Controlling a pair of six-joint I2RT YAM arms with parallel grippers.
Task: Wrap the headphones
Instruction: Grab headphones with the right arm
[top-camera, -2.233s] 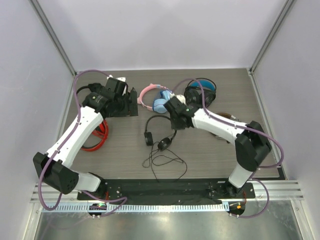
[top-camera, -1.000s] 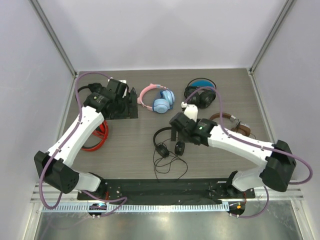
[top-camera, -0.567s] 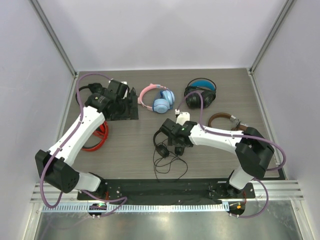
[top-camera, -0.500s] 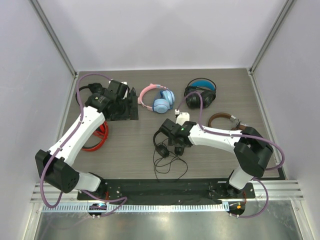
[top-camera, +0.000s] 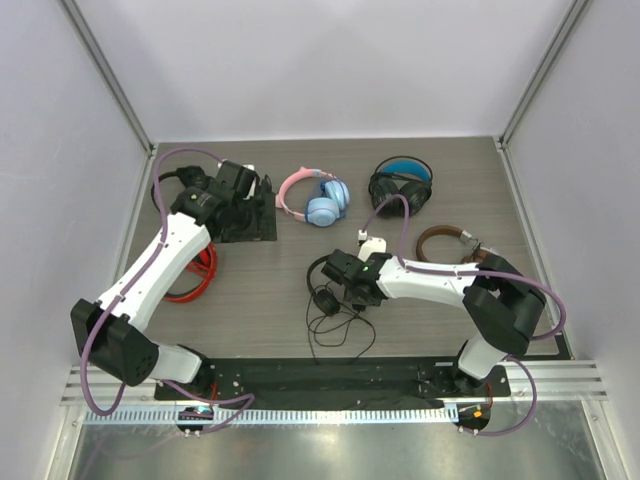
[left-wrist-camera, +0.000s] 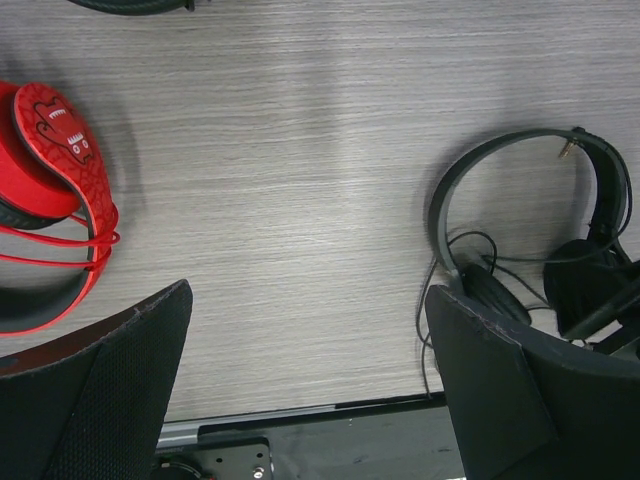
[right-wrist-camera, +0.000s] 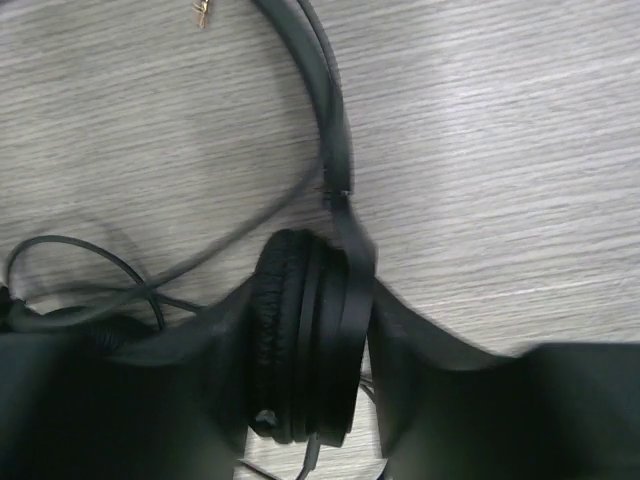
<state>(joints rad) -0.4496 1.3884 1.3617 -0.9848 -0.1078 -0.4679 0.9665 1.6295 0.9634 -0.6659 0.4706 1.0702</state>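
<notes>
Fingers (right-wrist-camera: 150, 400) of right gripper (right-wrist-camera: 310, 300) straddle one earcup (right-wrist-camera: 300, 370) of the headphones (top-camera: 318, 268); whether clamped, cannot tell. Left gripper (left-wrist-camera: 308, 295) fingers apart, empty. Step judged: securing earcup; next calls for gathering loose cable (top-camera: 335, 322) beside the fingers.

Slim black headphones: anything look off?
The headphones sit unwrapped: their cable sprawls in loose tangled loops on the table, with the jack plug lying loose beside the headband. No visible damage.

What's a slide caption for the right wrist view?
Right arm's fingers flank one earcup of the black headphones on the wood table, cable lying loose beside it.
</notes>
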